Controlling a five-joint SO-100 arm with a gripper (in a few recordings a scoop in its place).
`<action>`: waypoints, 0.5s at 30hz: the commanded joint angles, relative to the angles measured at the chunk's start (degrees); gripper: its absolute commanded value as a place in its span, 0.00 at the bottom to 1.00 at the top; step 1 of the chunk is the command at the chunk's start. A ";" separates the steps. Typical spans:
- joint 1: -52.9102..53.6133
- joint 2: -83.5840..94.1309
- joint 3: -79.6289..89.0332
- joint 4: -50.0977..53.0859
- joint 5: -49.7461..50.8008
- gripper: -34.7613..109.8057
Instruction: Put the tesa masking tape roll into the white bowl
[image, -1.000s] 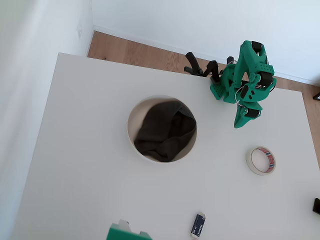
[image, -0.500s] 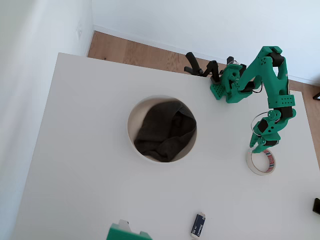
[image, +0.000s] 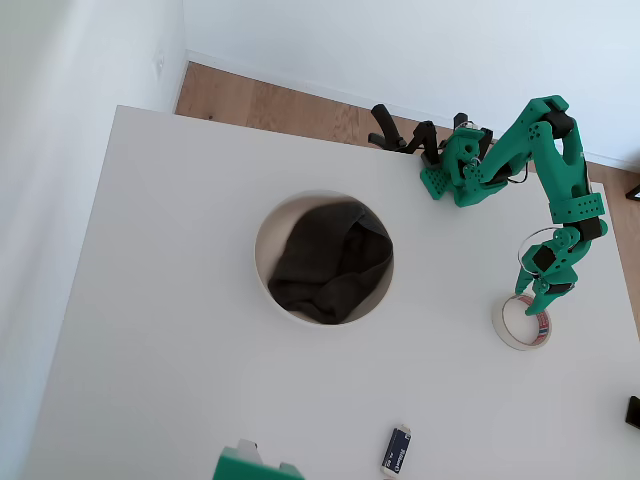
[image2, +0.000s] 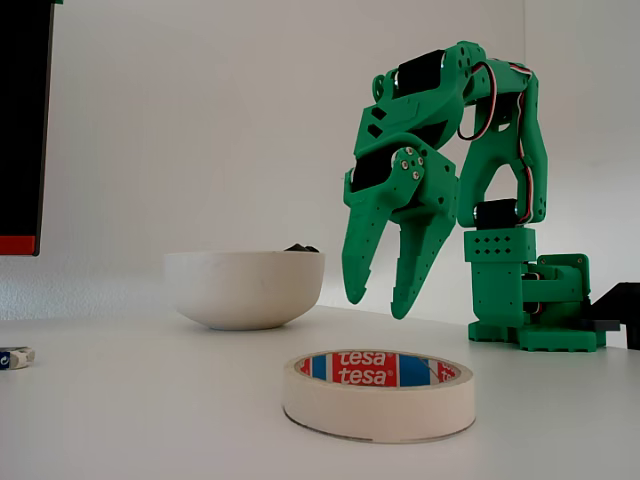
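The tesa masking tape roll (image: 522, 323) (image2: 379, 394) lies flat on the white table, a cream ring with a red, white and blue core. My green gripper (image: 534, 301) (image2: 376, 303) hangs just above it, fingers pointing down and parted, holding nothing. In the overhead view its tips sit over the roll's upper edge. The white bowl (image: 268, 232) (image2: 244, 288) stands to the left of the roll in both views, with a dark grey cloth (image: 330, 262) inside it.
A small blue-and-white rectangular object (image: 396, 450) (image2: 14, 357) lies near the table's front edge. A green block (image: 253, 466) pokes in at the bottom edge. The arm's base (image: 455, 170) (image2: 530, 300) is clamped at the table's far edge.
The arm has swung out from its folded pose near the base and reached down over the tape roll; in the last half second the gripper shifted slightly right and lower.
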 joint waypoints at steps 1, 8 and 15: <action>-1.14 -0.62 -3.60 1.32 0.97 0.34; -1.76 -0.88 -3.52 1.05 2.99 0.34; -4.39 -2.11 -3.52 1.23 4.83 0.34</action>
